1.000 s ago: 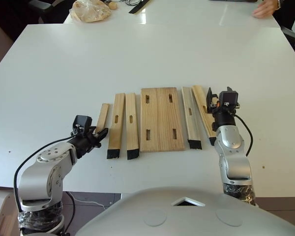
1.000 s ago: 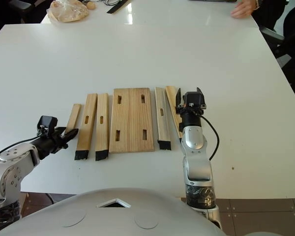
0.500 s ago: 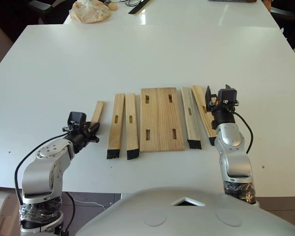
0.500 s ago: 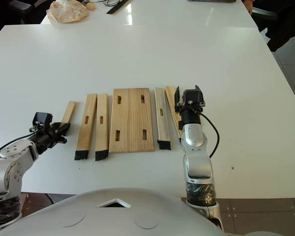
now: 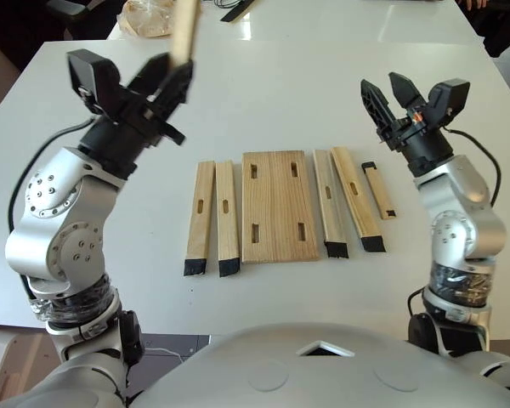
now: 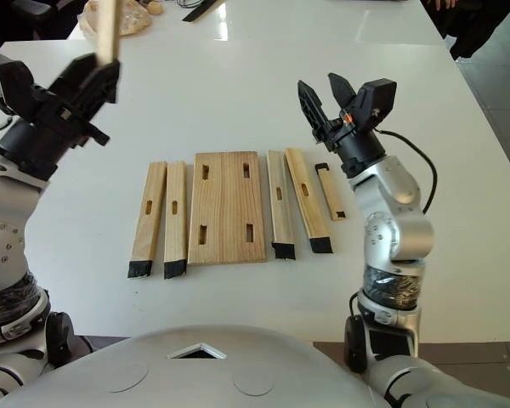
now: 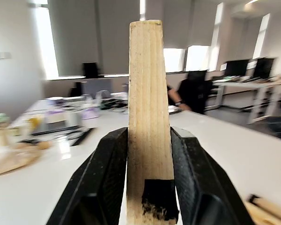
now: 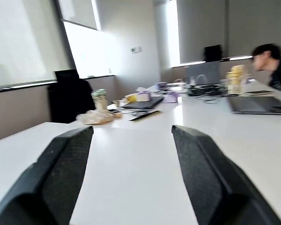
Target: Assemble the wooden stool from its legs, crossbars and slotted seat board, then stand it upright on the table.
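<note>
Two grippers are raised above the white table (image 5: 280, 93). We see the left gripper (image 5: 172, 75) pinching a short pale wooden crossbar (image 7: 149, 84). This bar stands approx. upright, w/ a dark patch, prob. its black tip, low between the fingers (image 7: 107, 178). The right gripper (image 5: 380, 82) is spread wide w/ nothing between its fingers, over the table's right part.

The other parts lie flat in one row on the table, long sides running away from the robot. At centre we note the rectangular wooden seat board w/ four slots (image 5: 278, 206). Four slotted pale wooden legs w/ black near ends flank it:
- far-left leg (image 5: 201, 212) and near-left leg (image 5: 227, 212) on the board's left
- near-right leg (image 5: 327, 204) and far-right leg (image 5: 355, 200) on its right

A second short wooden crossbar w/ dark ends (image 5: 378, 191) lies just beside the far-right leg, on that leg's outer side.
</note>
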Controlling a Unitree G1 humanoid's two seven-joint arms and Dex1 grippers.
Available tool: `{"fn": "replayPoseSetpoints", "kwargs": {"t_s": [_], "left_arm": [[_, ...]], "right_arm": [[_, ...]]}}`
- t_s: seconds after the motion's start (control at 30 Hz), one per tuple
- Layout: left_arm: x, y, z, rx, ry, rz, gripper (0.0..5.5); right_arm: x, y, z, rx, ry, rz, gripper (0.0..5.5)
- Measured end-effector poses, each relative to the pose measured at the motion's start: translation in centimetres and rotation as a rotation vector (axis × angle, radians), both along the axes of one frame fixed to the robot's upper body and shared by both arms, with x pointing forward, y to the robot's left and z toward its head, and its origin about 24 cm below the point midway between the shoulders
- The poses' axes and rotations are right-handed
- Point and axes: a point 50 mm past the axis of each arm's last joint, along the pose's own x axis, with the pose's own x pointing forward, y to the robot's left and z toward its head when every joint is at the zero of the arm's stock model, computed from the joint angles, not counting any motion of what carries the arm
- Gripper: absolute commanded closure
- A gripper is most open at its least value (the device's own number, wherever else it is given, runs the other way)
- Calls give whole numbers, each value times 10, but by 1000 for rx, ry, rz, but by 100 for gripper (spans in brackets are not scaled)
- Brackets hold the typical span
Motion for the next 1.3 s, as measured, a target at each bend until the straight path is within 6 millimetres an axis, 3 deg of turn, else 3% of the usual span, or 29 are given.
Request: {"fn": "replayPoseSetpoints", "kwargs": {"t_s": [0.13, 0.27, 0.4, 0.8, 1.17, 1.3], "left_arm": [[-12, -21, 12, -162, 9, -373, 418], [-17, -42, 45, -184, -78, -700, 418], [-18, -53, 37, -110, -25, -782, 418], [-17, -55, 16, -8, 18, -741, 418], [-22, -53, 11, 19, 14, -722, 418], [-24, -52, 7, 28, 18, -711, 418]], "right_arm": [[-8, 4, 29, 69, -13, 443, 242], [-12, 18, 88, 50, -95, 926, 242], [-14, 29, 93, 43, -41, 1068, 242], [-23, 35, 99, -29, -59, 1112, 242], [-23, 35, 85, -166, -34, 1100, 404], [-23, 33, 85, -189, -35, 1104, 420]]}}
